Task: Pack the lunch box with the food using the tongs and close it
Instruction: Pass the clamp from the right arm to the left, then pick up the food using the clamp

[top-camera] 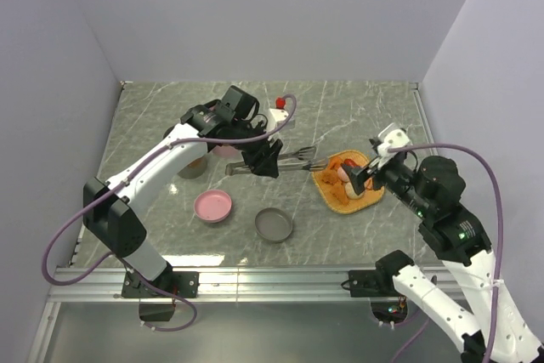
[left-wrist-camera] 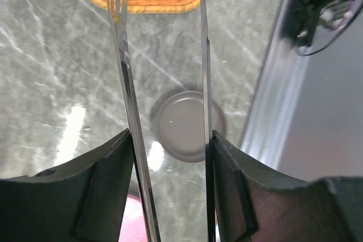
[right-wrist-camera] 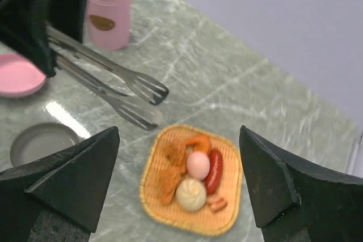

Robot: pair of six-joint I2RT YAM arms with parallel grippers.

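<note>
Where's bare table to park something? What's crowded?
Free: the far right corner, between the tray and the back wall; also the far left strip behind the left arm. Crowded: the centre, where the tongs in the left gripper, pink dish and gray lid cluster. The open right gripper hangs over the tray.

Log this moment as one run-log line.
left gripper: shut on silver metal tongs | right gripper: open over orange woven tray | food: on tray | tongs tips: near tray edge
</note>
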